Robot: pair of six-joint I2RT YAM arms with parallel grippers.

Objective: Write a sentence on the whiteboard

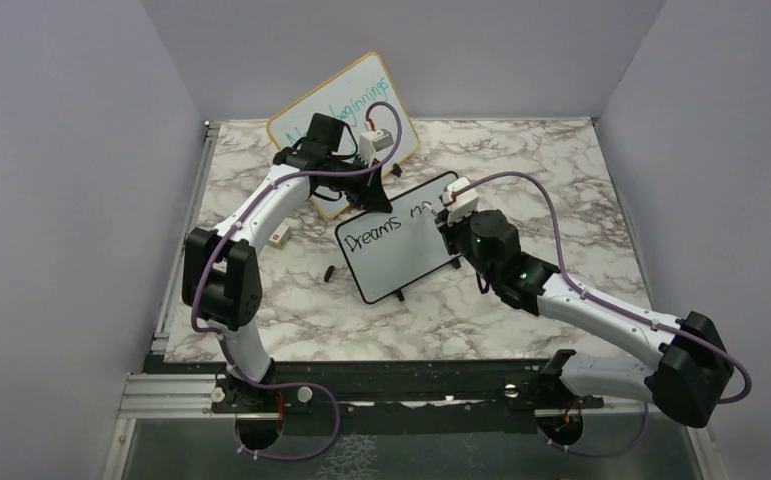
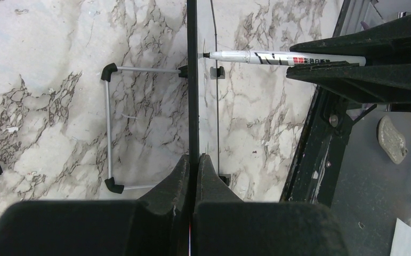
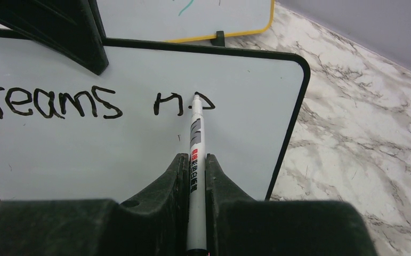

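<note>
The two arm bases sit at the near edge of the table (image 1: 561,170). The right arm reaches from its base up toward the middle. The right gripper (image 3: 195,162) has its two fingers squeezed tight on a marker (image 3: 195,133). The marker is white with a gray band and some red and black print, and it points away from the gripper. Its black tip touches the whiteboard (image 1: 401,265). The whiteboard stands near the middle of the table on a thin wire stand (image 2: 108,128) with little black feet. It is turned a bit, so its right end is farther back than its left end. The sentence (image 1: 389,226) is on it in black letters. It says "Dreams", then a gap, then an "n" and a small round mark where the tip is. A small black thing (image 1: 330,272) lies on the table just left of the whiteboard's bottom corner. A small white thing (image 1: 280,237) lies farther left, by the left arm. The left arm bends over from the left side, and the left gripper (image 2: 194,157) comes down on the whiteboard's top edge. Its fingers pinch the thin black frame, one on each side. Behind it, at the back of the table, stands a big board (image 1: 361,95) with a wood frame. It has teal writing, and the left arm hides part of it.
</note>
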